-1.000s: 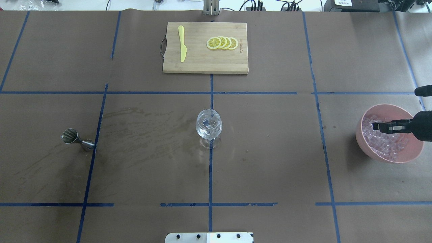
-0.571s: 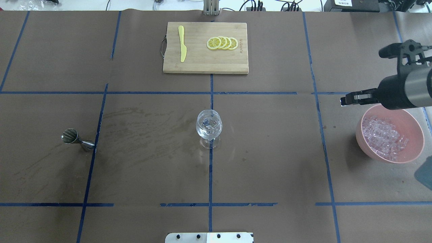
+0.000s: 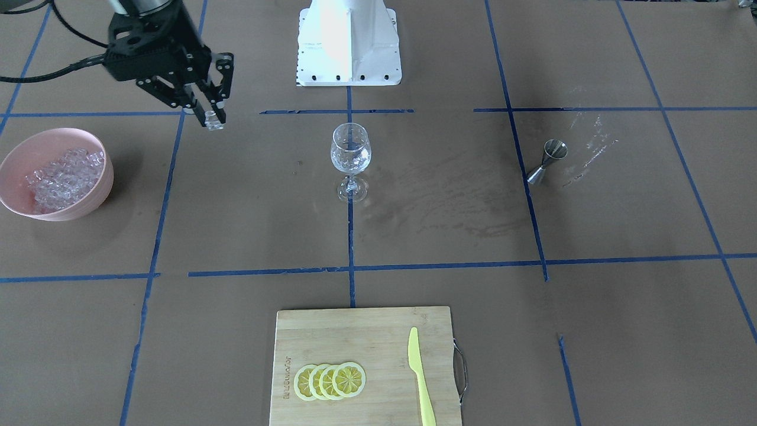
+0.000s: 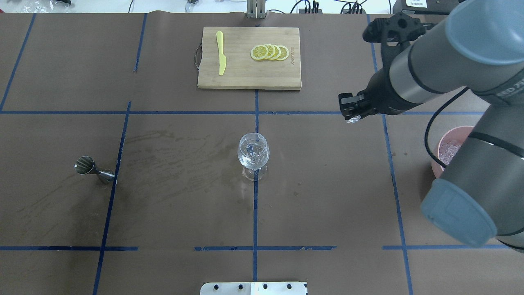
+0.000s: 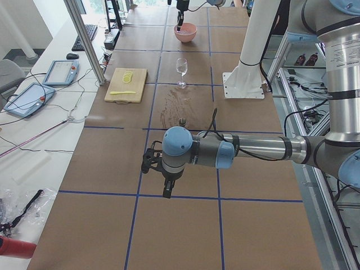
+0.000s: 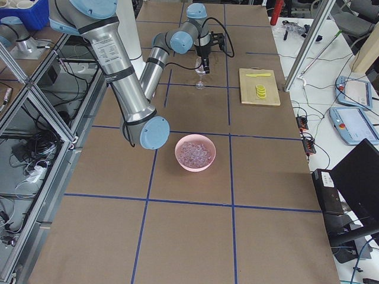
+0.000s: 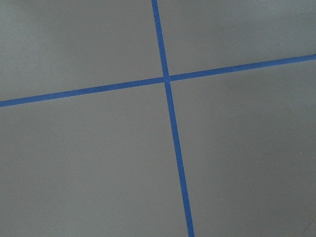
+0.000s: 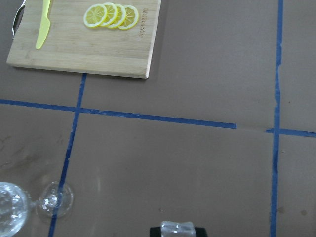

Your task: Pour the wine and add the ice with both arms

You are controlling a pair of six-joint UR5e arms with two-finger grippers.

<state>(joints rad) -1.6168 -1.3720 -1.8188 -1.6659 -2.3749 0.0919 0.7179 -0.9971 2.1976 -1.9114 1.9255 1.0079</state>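
Ice [image 3: 59,177] fills a pink bowl [image 3: 89,204] near the table's [image 4: 327,196] right end, and one cube [image 3: 214,124] is out of it, pinched between the fingertips of the right gripper [image 3: 213,121]. The two fingers are closed on the cube's opposite faces; the right wrist view shows it clear and whole between the pads.

Right arm [image 4: 430,65]: its forearm reaches out over the right half of the table, away from the robot's edge. The wrist is bent so that the gripper points down. The gripper hangs well above the surface, between the bowl and the glass [image 3: 350,151] and apart from both.

The glass stands upright at the table's centre, on a blue tape line.

Left arm [image 5: 253,149]: stretched level and high over the table's left end, gripper [image 5: 167,194] pointing down at bare paper, well apart from everything else. Whether its fingers are open or closed cannot be told.

A steel jigger [image 3: 550,157] stands upright toward the left end; its contents cannot be made out. Midway along the far edge lies a wooden board [image 3: 366,337]. On it are four overlapping lemon slices [image 3: 330,380] and a yellow knife [image 3: 420,378], apart from each other.
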